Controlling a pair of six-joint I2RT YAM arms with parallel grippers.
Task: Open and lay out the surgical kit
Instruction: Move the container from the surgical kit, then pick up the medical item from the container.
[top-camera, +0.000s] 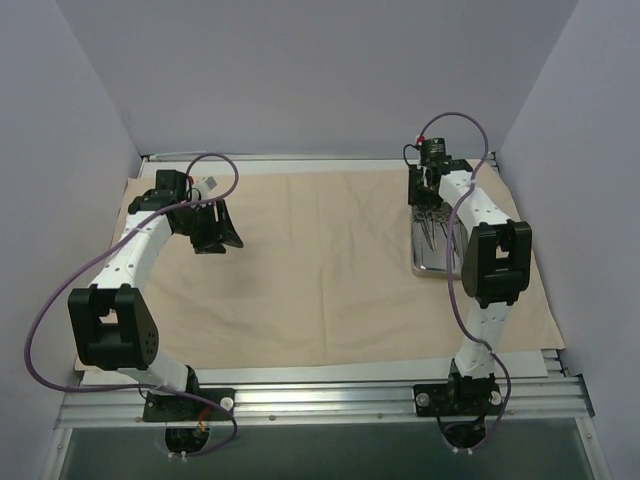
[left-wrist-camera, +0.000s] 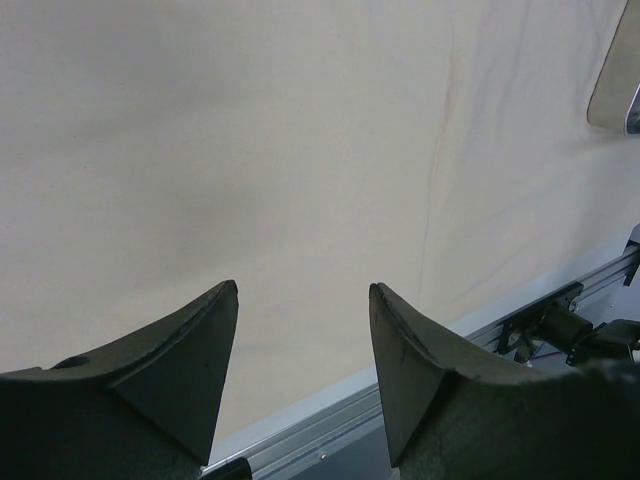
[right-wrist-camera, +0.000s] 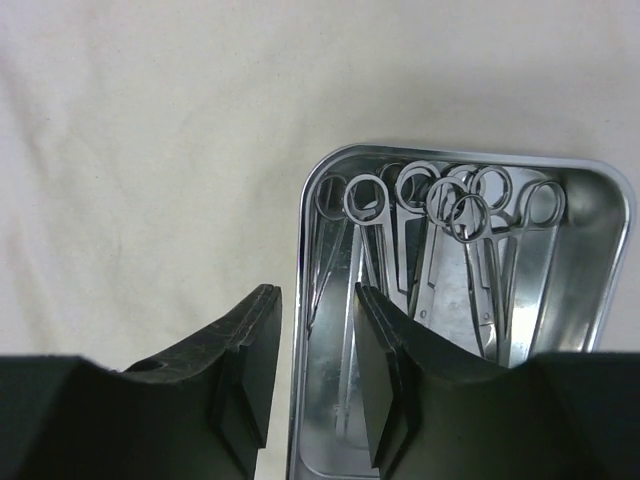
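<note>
Half done, we reckon: cloth (top-camera: 330, 260) spread flat, tools (right-wrist-camera: 450, 230) still in tray (right-wrist-camera: 612, 215) far right, yet to lay out; right gripper (right-wrist-camera: 315, 295) narrow-jawed astride tray rim w/o clear grip, left gripper (left-wrist-camera: 303, 290) wide & empty.

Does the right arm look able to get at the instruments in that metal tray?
Probably yes. The right gripper hangs over the tray, which has no lid, and the instruments lie uncovered inside. Its jaws straddle the tray's side wall, so a small sideways shift seems needed.

Beige cloth wrap (right-wrist-camera: 150, 150) spread flat beneath your right pincer (right-wrist-camera: 317, 292); shiny steel tray (right-wrist-camera: 600, 190) under fingertips, ring-handled instruments (right-wrist-camera: 440, 230) heaped inside.
</note>
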